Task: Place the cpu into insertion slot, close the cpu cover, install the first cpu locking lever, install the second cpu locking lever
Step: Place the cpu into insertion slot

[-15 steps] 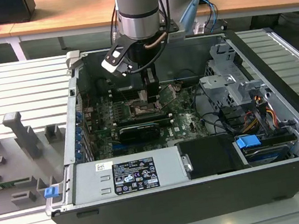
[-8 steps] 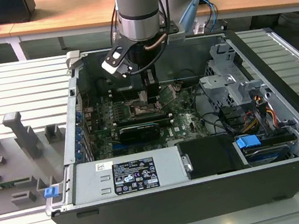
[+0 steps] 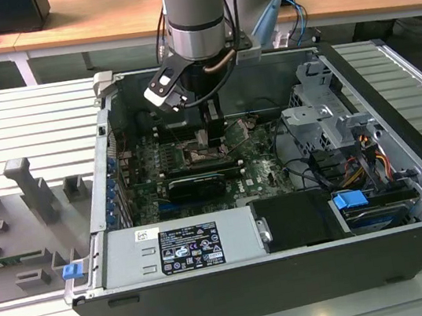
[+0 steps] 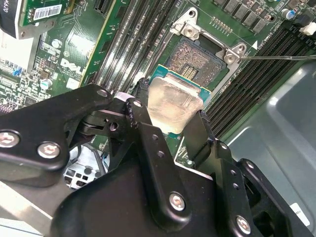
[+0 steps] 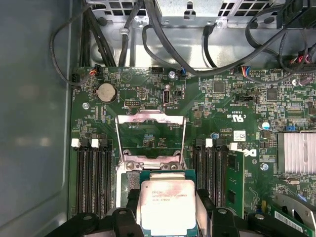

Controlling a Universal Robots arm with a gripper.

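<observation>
Fixtures (image 3: 29,193) of grey plastic sit on the slatted table (image 3: 0,126) at the exterior view's left. Just beside them lies the open computer case (image 3: 294,288). The arm (image 3: 193,10) reaches down into the middle of the case, over the green circuit board (image 3: 253,171), and a drive cage (image 3: 324,117) stands toward the exterior view's right. In the second wrist view the gripper (image 4: 170,116) pinches the cpu (image 4: 173,103) by two opposite edges, a black finger pressed against each side and the pale metal face turned to the camera. The chip hangs close over the insertion slot (image 4: 195,57), between banks of long memory slots (image 4: 133,44), and covers one edge of the socket while most of the contact field lies bare. Whether it touches the socket I cannot tell. In the first wrist view the cpu cover (image 5: 148,116) stands swung open beyond the socket. A thin rod (image 4: 276,57) runs off from one socket corner and is probably an unlatched locking lever. By my reading the first step is under way and the chip is not yet seated. Closing the cover and installing both levers remain.
</observation>
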